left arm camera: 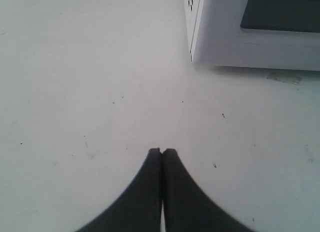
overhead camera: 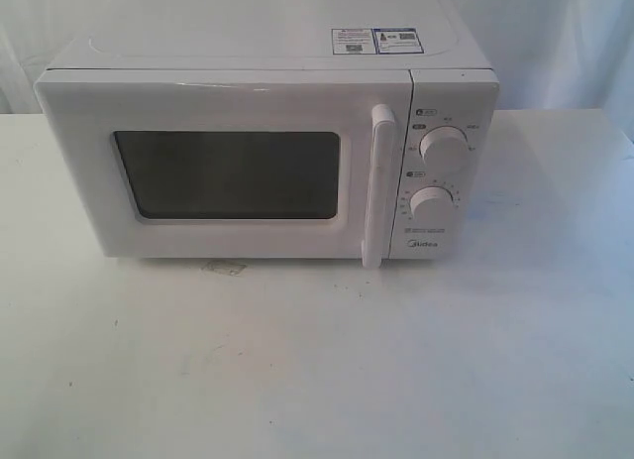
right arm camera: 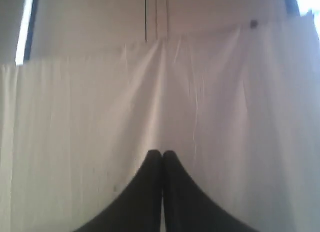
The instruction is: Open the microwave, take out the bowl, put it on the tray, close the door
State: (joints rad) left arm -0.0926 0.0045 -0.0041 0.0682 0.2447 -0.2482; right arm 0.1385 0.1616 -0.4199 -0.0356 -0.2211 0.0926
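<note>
Both arms' jaws are pressed together, empty; the microwave (left arm camera: pixel 220 46) stands near the left jaws, door (overhead camera: pixel 223 107) shut.

Looks to me like a robot lab's test corner, not a real kitchen: a white microwave (overhead camera: pixel 267 162) sits on a plain, scuffed white worktop (overhead camera: pixel 297 370), with wrinkled white cloth sheeting (right arm camera: pixel 90 117) hung up behind as a backdrop.

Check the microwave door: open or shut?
Shut. The door sits flush with the control panel, with no gap along the handle edge.
</note>
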